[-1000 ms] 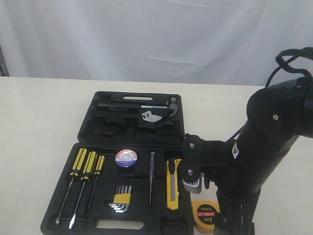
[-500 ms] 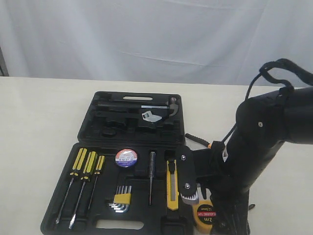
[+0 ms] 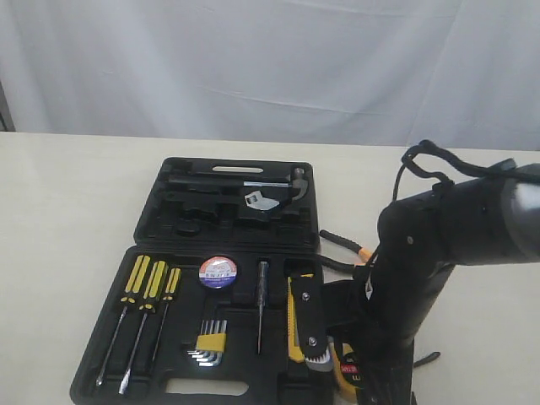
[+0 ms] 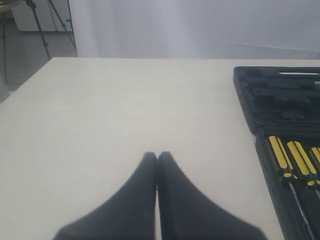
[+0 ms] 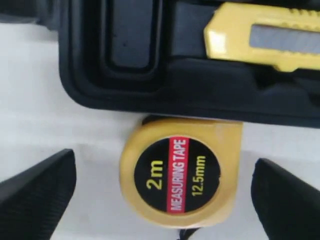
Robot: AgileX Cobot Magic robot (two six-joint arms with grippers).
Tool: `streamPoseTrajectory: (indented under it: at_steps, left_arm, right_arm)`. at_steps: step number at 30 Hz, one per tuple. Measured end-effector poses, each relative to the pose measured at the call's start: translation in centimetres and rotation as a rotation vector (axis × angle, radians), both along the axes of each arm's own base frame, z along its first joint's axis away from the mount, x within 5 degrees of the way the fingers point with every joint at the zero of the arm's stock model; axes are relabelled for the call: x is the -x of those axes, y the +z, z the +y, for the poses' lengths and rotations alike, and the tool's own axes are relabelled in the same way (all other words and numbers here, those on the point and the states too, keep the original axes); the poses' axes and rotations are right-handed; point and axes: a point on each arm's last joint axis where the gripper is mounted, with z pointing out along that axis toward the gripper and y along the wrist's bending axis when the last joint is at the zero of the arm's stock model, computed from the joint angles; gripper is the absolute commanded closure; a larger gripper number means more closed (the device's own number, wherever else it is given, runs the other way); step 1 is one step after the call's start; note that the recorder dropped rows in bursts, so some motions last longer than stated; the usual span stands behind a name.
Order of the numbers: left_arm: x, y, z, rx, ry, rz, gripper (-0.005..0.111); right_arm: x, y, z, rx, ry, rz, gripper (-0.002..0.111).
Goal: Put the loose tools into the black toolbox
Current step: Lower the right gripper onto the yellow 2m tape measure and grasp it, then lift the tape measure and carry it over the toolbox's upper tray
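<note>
As the right arm has dropped lower since a second ago, right gripper spread wide astride tape measure, round, no long axis, flat, label up, on table just beside toolbox edge, left gripper closed.

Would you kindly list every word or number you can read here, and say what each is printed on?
"2m": on the face of the tape measure.
"MEASURING TAPE": on the red band across that face.
"12.5mm": on the same face, beside the band.
Tape roll label: too blurred to read.
</note>
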Motion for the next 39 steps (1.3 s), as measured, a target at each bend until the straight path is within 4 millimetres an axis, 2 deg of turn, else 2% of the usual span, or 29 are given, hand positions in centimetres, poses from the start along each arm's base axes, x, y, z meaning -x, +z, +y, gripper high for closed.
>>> streamPoseTrajectory:
  at_steps: [2, 5, 6, 9, 10, 12, 15, 17, 19, 21, 24, 30, 34, 39]
  left_arm:
    - [0.0, 0.0, 0.0, 0.000, 0.000, 0.000, 0.107]
    - [0.0, 0.0, 0.0, 0.000, 0.000, 0.000, 0.107]
    - [0.0, 0.0, 0.0, 0.000, 0.000, 0.000, 0.107]
    - [0.0, 0.0, 0.0, 0.000, 0.000, 0.000, 0.107]
    - [0.0, 0.0, 0.0, 0.000, 0.000, 0.000, 0.107]
    - [0.0, 0.0, 0.0, 0.000, 0.000, 0.000, 0.107]
    - [0.0, 0.0, 0.0, 0.000, 0.000, 0.000, 0.107]
    - [0.0, 0.0, 0.0, 0.000, 0.000, 0.000, 0.107]
    - [0.0, 0.0, 0.0, 0.000, 0.000, 0.000, 0.107]
    - [0.0, 0.0, 0.0, 0.000, 0.000, 0.000, 0.107]
    - [0.0, 0.0, 0.0, 0.000, 0.000, 0.000, 0.107]
    - [0.0, 0.0, 0.0, 0.000, 0.000, 0.000, 0.107]
    - [0.0, 0.0, 0.0, 0.000, 0.000, 0.000, 0.107]
    - [0.0, 0.0, 0.0, 0.000, 0.000, 0.000, 0.107]
  right_arm:
    - [0.0, -0.4, 0.0, 0.007, 0.005, 0.010, 0.022]
    - [-0.1, -0.9, -0.1, 0.013, 0.010, 0.024, 0.033]
    - [-0.1, -1.0, -0.1, 0.014, 0.011, 0.028, 0.045]
    - [-0.2, -1.2, -0.1, 0.015, 0.012, 0.023, 0.066]
    - [-0.2, -1.2, -0.1, 0.015, 0.012, 0.020, 0.078]
    - [-0.2, -1.2, -0.1, 0.014, 0.011, 0.016, 0.093]
    - [-0.3, -1.2, -0.1, 0.015, 0.012, 0.012, 0.105]
    - [-0.2, -1.0, -0.2, 0.026, 0.026, 0.007, 0.106]
    - [0.0, 0.2, -0.4, 0.048, 0.037, -0.013, 0.106]
    - [0.2, 2.5, -1.0, 0.064, 0.024, -0.037, 0.106]
    - [-0.3, 7.4, -2.5, 0.051, -0.049, -0.123, 0.106]
    - [-3.5, 12.5, -3.2, 0.053, -0.075, -0.233, 0.107]
    - [-6.6, 13.9, -2.9, 0.050, -0.077, -0.256, 0.109]
    - [-11.5, 13.8, -2.5, 0.044, -0.079, -0.304, 0.109]
